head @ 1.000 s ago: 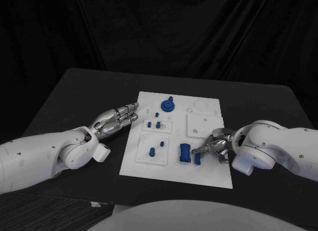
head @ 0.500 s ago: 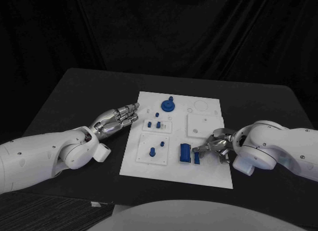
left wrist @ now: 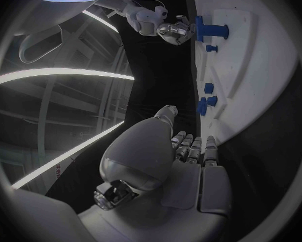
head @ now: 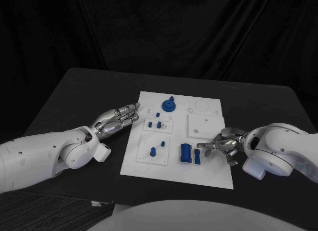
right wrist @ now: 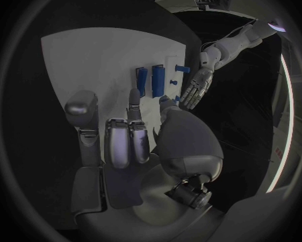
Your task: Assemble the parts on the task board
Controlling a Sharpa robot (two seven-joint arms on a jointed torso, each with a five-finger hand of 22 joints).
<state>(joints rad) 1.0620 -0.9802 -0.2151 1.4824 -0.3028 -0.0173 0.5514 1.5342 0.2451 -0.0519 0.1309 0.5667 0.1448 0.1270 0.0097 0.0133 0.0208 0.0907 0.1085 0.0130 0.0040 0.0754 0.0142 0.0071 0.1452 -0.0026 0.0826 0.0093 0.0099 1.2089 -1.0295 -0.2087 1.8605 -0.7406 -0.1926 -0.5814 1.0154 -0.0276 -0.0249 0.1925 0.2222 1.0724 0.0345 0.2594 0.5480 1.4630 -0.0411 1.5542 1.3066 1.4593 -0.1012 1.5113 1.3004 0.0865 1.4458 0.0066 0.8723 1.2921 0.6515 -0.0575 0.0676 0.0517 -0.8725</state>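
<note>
Right now my right hand (head: 225,143) sits over the right edge of the white board (head: 176,171), fingers partly curled and holding nothing, just beside the two blue pieces near the board's front edge: a wide blue block (head: 185,152) and a thin blue bar (head: 197,155) lying side by side. I judge the hand has drawn back so I can check how the bar sits next to the block. My left hand (head: 117,119) rests at the board's left edge, flat with its fingers straight and empty; I read that as steadying the board or simply waiting clear of the work. A round blue knob (head: 168,104) stands near the back edge, and small blue pegs (head: 154,124) sit in the plates toward the left side, apart from both hands.
</note>
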